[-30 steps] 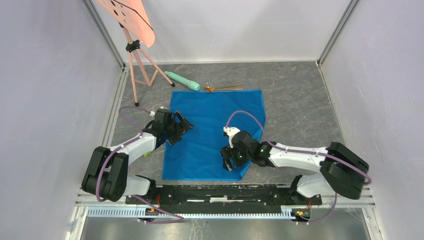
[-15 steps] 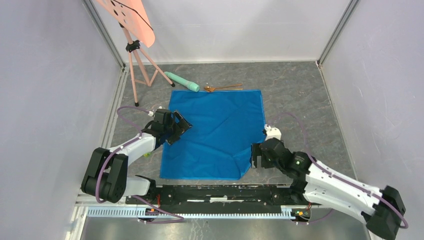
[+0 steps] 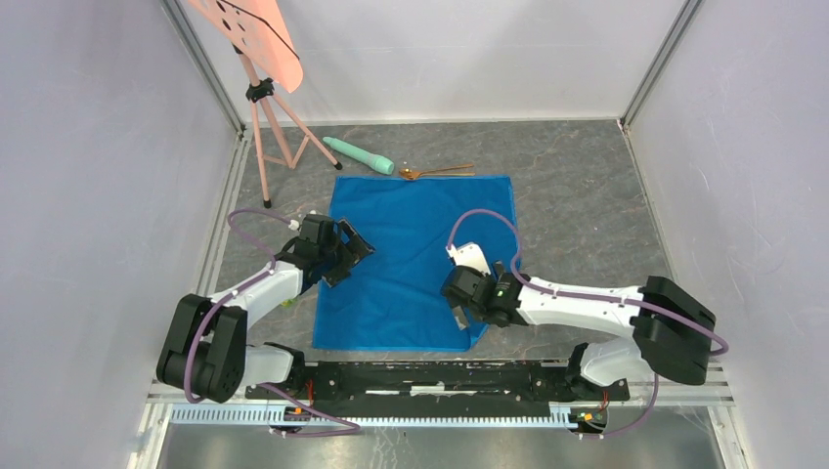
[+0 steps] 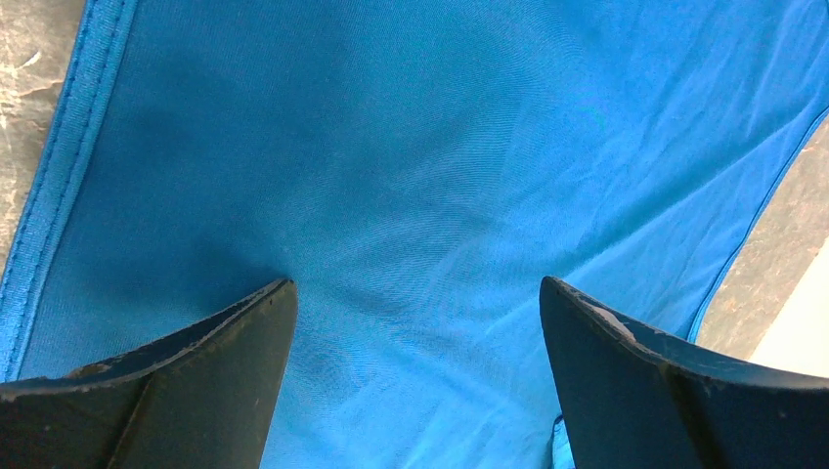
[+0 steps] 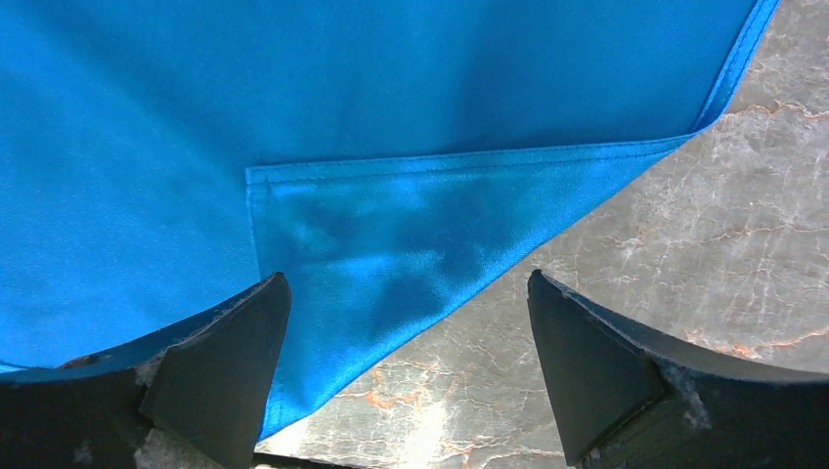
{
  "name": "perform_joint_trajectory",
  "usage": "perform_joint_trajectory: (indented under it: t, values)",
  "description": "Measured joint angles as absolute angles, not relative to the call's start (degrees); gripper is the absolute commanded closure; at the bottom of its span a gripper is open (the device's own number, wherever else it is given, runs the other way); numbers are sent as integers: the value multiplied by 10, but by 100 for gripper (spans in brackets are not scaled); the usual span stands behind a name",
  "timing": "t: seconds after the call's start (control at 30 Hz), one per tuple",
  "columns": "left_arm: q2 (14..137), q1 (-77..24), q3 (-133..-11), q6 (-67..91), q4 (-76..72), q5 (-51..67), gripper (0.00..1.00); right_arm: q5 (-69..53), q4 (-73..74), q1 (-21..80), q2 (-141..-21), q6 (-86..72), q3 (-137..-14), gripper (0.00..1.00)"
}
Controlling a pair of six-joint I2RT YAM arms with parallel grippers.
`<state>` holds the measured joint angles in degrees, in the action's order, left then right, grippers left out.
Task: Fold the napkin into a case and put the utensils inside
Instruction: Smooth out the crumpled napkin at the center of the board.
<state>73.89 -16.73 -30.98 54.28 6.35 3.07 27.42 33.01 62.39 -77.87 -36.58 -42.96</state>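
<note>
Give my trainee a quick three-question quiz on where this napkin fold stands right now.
1. True or false: the utensils already lie inside the napkin.
2. Which corner of the napkin is folded over? A) near right B) far left C) far right
3. What state are the left gripper and the right gripper in?

Key:
1. False. They lie on the table, just past the napkin's far edge.
2. A.
3. Both open, holding nothing.
</note>
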Motion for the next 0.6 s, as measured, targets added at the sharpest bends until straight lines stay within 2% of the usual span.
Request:
perform_joint_trajectory:
  t: [0.6]
  values:
    - [735,-167,-306,543,65,31,0,324,348,686,-885,-369,-510,2]
